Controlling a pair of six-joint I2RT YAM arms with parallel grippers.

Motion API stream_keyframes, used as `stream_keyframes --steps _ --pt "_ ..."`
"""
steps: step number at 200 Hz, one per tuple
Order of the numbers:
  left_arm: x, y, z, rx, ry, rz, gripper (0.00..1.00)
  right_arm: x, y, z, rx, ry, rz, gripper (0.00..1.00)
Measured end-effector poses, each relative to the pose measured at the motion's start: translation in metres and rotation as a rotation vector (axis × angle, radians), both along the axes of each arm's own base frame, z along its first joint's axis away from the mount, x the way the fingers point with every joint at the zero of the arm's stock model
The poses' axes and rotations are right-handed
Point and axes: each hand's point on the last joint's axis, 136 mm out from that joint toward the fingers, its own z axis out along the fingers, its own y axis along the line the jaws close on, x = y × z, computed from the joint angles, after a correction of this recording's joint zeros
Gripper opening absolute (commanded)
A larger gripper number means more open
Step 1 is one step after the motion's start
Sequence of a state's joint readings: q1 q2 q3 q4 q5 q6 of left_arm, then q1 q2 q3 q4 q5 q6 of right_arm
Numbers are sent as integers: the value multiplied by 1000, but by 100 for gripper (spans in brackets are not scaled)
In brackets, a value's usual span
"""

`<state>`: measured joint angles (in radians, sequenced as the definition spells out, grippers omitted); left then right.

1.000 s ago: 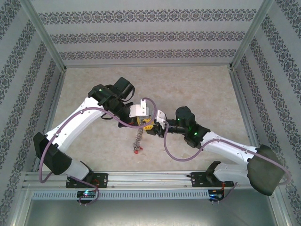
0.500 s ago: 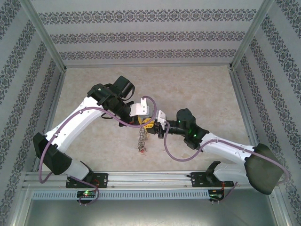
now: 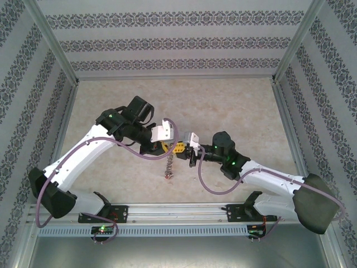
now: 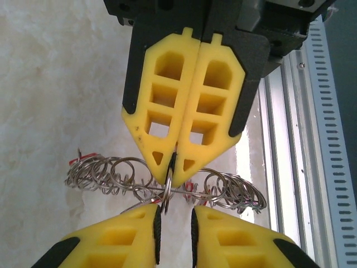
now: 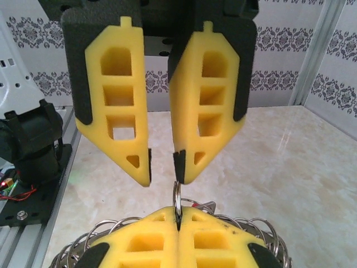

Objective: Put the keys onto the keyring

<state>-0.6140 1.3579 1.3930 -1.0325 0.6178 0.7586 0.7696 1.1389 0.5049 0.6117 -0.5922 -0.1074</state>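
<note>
Both grippers are met tip to tip above the table (image 3: 234, 106), about mid-width and nearer the near edge than the far one. The meeting point is well apart from the left, right and far edges, with bare marbled surface seen on every side of it. The table is boxed in by patterned walls (image 3: 167, 44) on three sides, and a metal rail (image 3: 178, 211) is run along the near edge. The right gripper is clenched on the keyring (image 5: 177, 192), which is held edge-on between its yellow fingertips. The left gripper is released, fingers parted with a visible gap and tips just beside the ring's edge; contact cannot be told. The keys (image 3: 168, 166) are hung below the right gripper as a bunch of looped rings with red tags (image 4: 191, 187). Whether the bunch's end is touching the table cannot be told. Versus 1.0 s ago: the left arm (image 3: 72, 157) is swung lower toward the near-left corner. The meeting point is about where it was. The hanging bunch is seen shorter, its red end drawn closer under the grippers.
</note>
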Motion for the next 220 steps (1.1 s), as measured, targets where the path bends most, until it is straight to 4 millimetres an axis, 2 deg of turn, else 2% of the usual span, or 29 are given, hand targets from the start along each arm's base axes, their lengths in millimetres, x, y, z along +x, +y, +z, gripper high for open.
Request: stream_keyframes --steps 103,129,167,204,220 --pt "12 -11 6 -81 -52 35 25 -2 -7 25 135 -37 6 0" --pt "10 -10 10 -95 -61 31 17 -3 -7 28 147 -50 7 0" --pt "-1 -13 22 -148 -69 -22 16 -6 -6 30 152 -61 29 0" --pt "-5 -11 29 -166 -101 -40 0 -8 -6 30 152 -68 39 0" --pt "-4 -11 29 -161 -107 -43 0 -7 -6 30 151 -70 38 0"
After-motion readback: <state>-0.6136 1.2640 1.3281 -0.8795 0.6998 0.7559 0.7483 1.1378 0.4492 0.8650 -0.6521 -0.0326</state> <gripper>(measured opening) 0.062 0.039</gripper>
